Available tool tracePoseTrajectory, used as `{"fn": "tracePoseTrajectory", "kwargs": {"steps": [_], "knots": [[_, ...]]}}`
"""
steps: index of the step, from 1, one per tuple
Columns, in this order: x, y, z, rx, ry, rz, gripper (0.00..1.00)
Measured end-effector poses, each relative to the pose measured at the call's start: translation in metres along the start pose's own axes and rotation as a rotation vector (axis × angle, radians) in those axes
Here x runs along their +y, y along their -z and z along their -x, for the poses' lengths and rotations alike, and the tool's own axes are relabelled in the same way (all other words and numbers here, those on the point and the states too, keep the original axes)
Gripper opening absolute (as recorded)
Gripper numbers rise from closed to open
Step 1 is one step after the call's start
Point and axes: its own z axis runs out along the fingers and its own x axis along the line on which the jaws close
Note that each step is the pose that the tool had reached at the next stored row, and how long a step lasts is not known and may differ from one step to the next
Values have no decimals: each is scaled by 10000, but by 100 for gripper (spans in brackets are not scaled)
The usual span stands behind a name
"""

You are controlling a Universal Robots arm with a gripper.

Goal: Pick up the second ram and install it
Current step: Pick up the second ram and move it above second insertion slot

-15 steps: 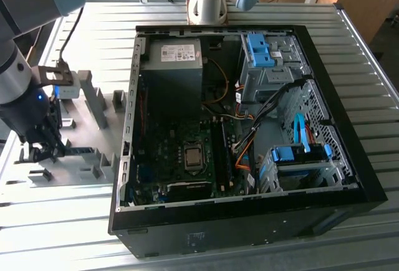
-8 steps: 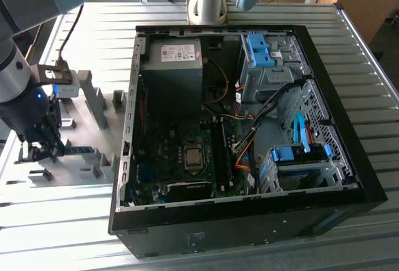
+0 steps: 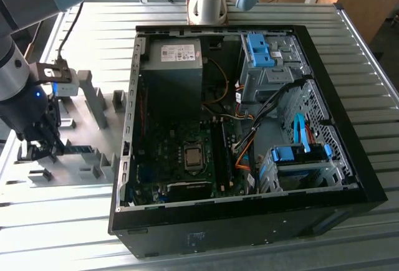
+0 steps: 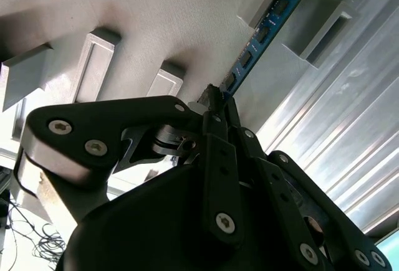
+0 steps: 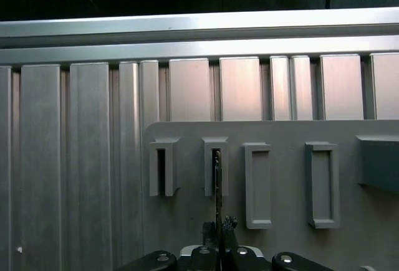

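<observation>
The second ram (image 3: 80,149) is a thin blue board with dark chips, lying edge-up on the grey holder plate (image 3: 78,131) at the exterior view's left, beside the open computer case (image 3: 249,221). My gripper (image 3: 47,149) sits at the stick's near end. In the second wrist view the black fingers (image 4: 215,152) are closed on the ram (image 4: 265,31), whose far end rests between grey holder blocks. In the first wrist view the ram (image 5: 216,184) appears edge-on, running from my gripper (image 5: 218,226) into a slotted block. The motherboard's memory slots (image 3: 218,152) lie beside the processor socket (image 3: 193,157).
The case holds a power supply (image 3: 174,65), orange and black cables (image 3: 246,140) and light-blue drive brackets (image 3: 262,50). A robot base (image 3: 209,3) stands behind the case. Upright grey blocks (image 3: 93,99) rise from the holder plate. A ribbed aluminium table (image 3: 62,240) surrounds everything.
</observation>
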Motion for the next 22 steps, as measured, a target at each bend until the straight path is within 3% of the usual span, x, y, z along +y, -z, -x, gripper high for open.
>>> {"fn": "tracePoseTrajectory", "kwargs": {"steps": [22], "knots": [[1,85,0,-1,0,-1,14]]}}
